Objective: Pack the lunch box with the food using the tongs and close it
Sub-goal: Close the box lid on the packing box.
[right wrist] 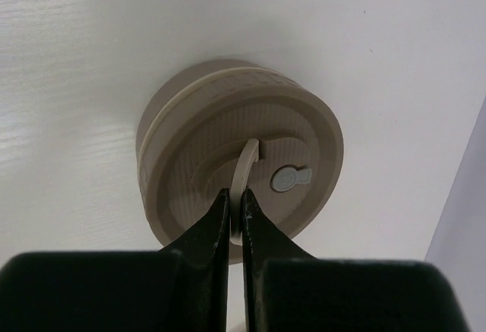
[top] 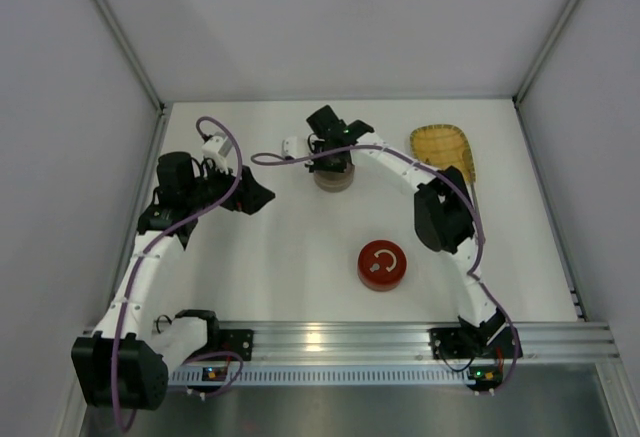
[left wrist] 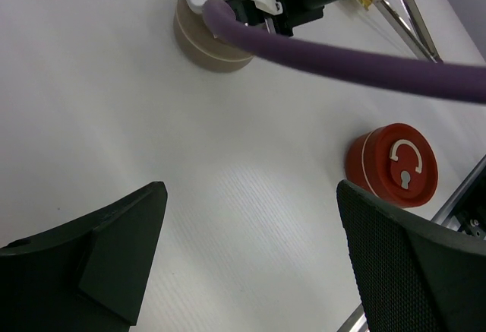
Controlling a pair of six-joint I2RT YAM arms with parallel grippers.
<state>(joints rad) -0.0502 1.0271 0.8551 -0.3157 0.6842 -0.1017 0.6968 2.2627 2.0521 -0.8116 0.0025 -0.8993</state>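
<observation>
Beige lunch tin [right wrist: 190, 134] stands on the tabletop [right wrist: 76, 43]; right fingers [right wrist: 205, 233] pinch its upright lid loop [right wrist: 247, 157]; probably light, rigid, smooth; that thin loop is the hold; left fingers [left wrist: 114, 248] spread wide, empty.

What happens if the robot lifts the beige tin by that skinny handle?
The handle is a thin loop pinched by the right gripper, so the beige tin might swing. It looks stiff and probably light. A seam rings its rim, so maybe only the lid lifts.
</observation>
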